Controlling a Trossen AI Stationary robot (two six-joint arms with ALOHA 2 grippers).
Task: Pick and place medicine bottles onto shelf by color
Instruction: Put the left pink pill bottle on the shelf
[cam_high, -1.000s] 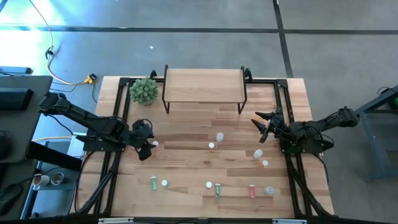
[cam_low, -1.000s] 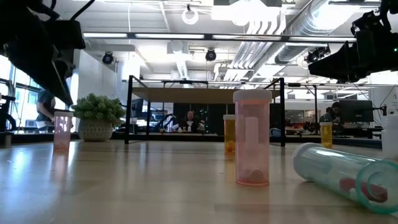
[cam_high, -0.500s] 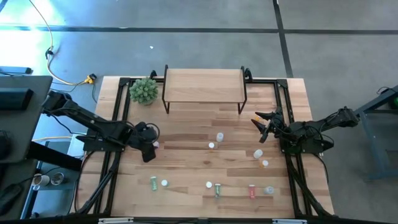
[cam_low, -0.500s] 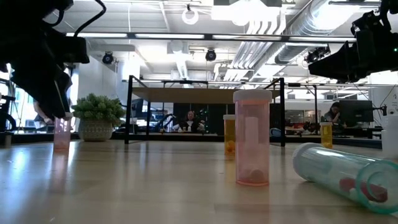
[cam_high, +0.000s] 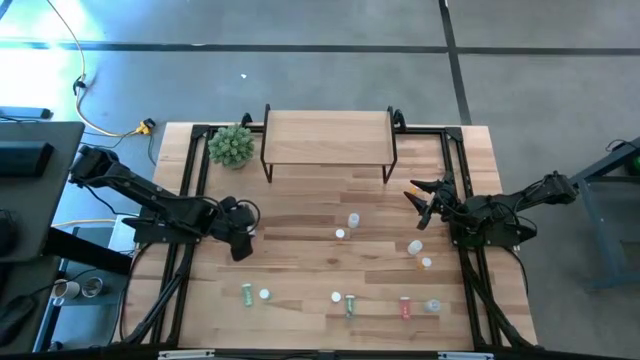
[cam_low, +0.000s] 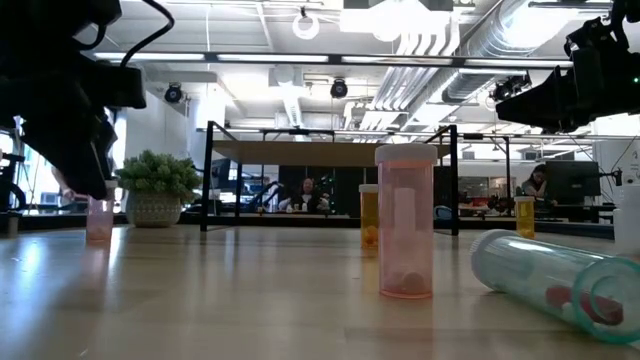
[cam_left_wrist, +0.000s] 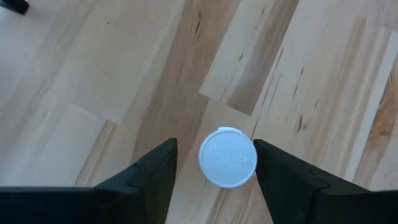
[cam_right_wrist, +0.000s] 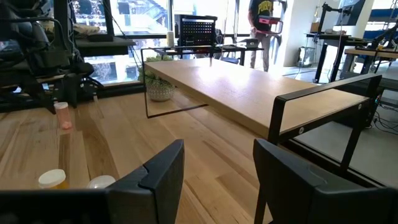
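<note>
A pink bottle with a white cap (cam_left_wrist: 227, 157) stands upright on the tabletop near its left side (cam_low: 98, 218). My left gripper (cam_high: 243, 240) hangs over it, pointing steeply down, open, one finger (cam_left_wrist: 155, 177) on each side of the cap. In the low view the gripper (cam_low: 85, 175) hides the bottle's upper part. The shelf (cam_high: 328, 137) stands at the far middle of the table. My right gripper (cam_high: 418, 200) waits open and level near the right side, with nothing between its fingers (cam_right_wrist: 217, 180). My left gripper comes at the pink bottle from above, its fingers on either side of the cap. One finger (cam_left_wrist: 280, 174) stands right at the cap's rim (cam_left_wrist: 254, 155), and I cannot tell whether it touches. The other finger is clearly apart from it. The bottle stands on the table.
Several other bottles are scattered over the middle and near part of the table: a clear one (cam_high: 353, 219), an orange one (cam_high: 341, 235), a green one (cam_high: 246, 293), a red one (cam_high: 405, 307). A potted plant (cam_high: 231, 145) stands left of the shelf.
My left gripper has come down over the pink bottle, and now covers the bottle's top in the low view. The bottle has stayed upright in its place.
</note>
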